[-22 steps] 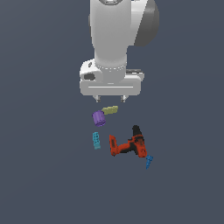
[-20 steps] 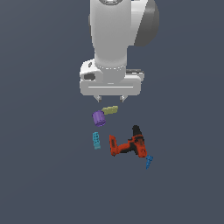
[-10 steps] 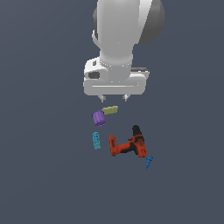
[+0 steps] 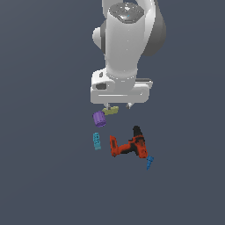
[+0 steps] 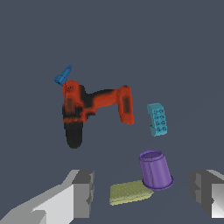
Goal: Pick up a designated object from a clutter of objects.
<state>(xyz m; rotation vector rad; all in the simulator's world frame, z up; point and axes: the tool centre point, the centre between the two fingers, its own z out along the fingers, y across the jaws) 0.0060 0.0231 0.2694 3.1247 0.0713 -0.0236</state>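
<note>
The red-orange drill [image 4: 128,146] [image 5: 94,109] with black chuck lies on its side on the dark floor, the largest piece of the clutter. My gripper [image 4: 117,105] [image 5: 142,194] hangs open above the clutter, over the olive-yellow bar [image 4: 110,110] [image 5: 130,193] and behind the drill in the exterior view. Nothing is held between the fingers [image 5: 83,194]. The purple cylinder [image 4: 99,118] [image 5: 156,169] lies beside the bar.
A teal studded block [image 4: 96,141] [image 5: 157,119] lies on the exterior view's left of the drill. A small blue screw-like piece [image 4: 149,162] [image 5: 63,75] sits right by the drill's head. Dark flat floor surrounds the group.
The arm and gripper have shifted toward the exterior view's right, nearer above the drill. The objects have not moved.
</note>
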